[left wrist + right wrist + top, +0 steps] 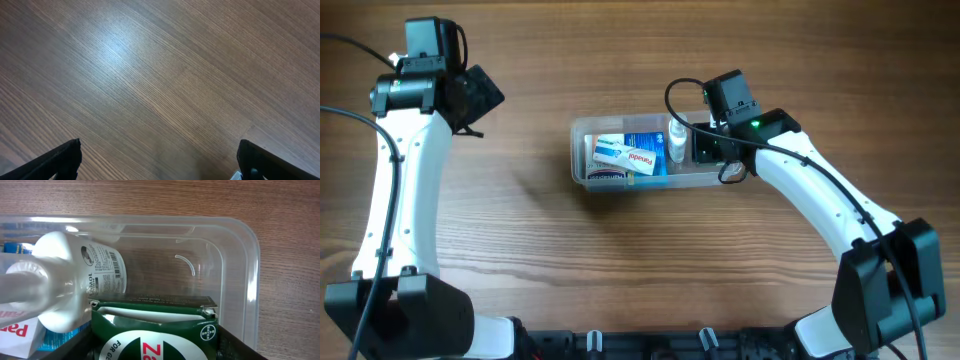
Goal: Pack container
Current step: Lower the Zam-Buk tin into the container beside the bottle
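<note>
As the overhead view shows, the container (576,155) lies near the middle of the counter (520,260), long side running left to right, open top upward. We note inside it a white Panadol box (628,155) lying over blue packets at the left end, and a small white bottle (677,140) with a white cap about midway along.

The right claw (710,148) reaches into the right end of the tub. In its wrist view a dark green box (160,330) with a white label sits between the two fingers, which press against its sides, so we judge the claw to be grasping that box. The box's top flap is creased. It lies close beside the bottle and near the end wall.

The left claw (159,150) hangs well apart from the tub over bare wood, fingers spread wide, holding nothing.

We judge the tub to be light, thin-walled and smooth. Its walls would likely flex if squeezed and slip under flat pads. The rolled rim looks like its stiffest part, so a hold there, at a short end or a rounded corner, appears soundest. With contents heaped to the left, a lift from one end may tip it.
</note>
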